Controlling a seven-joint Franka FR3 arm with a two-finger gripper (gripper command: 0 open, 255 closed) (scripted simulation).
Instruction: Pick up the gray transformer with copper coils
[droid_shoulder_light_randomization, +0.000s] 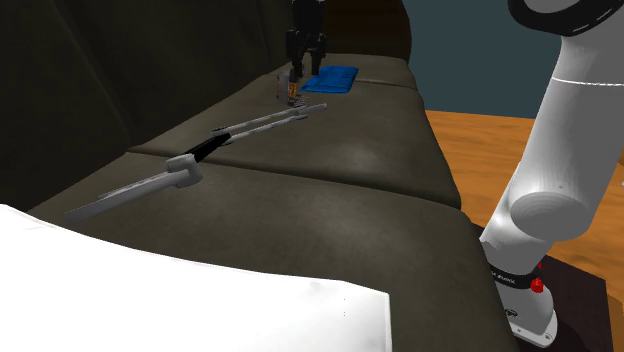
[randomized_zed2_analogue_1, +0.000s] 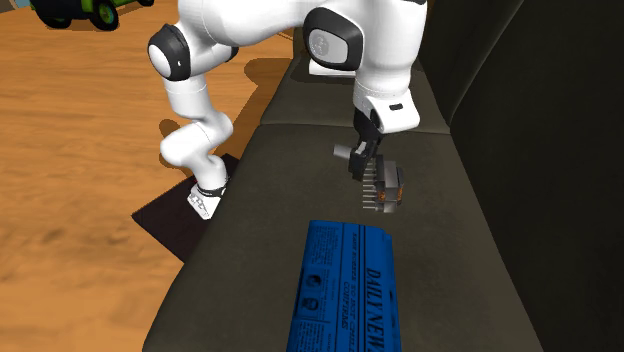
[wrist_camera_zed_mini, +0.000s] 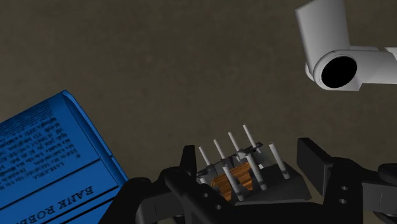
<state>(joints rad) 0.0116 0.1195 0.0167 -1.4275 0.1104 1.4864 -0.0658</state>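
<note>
Now: tool (wrist_camera_zed_mini: 249, 156) astride transformer (wrist_camera_zed_mini: 236, 178) on sofa (wrist_camera_zed_mini: 159, 63).
Fingers (wrist_camera_zed_mini: 318, 168) spread wide, flanking the gray, copper-wound part; blue newspaper (wrist_camera_zed_mini: 51, 153) nearby.

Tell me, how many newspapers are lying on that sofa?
1. The blue newspaper lies flat on the sofa seat, beside the transformer sitting between the fingers of the end effector. Another could be hidden where the sofa runs out of view.

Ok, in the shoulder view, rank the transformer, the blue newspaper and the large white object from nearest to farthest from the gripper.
1. The transformer: directly under the gripper; the wrist view shows it between the fingers.
2. The blue newspaper: just beside the transformer, toward the shoulder view's right.
3. The large white object: at the other end of the sofa, in the shoulder view's lower left.
</note>
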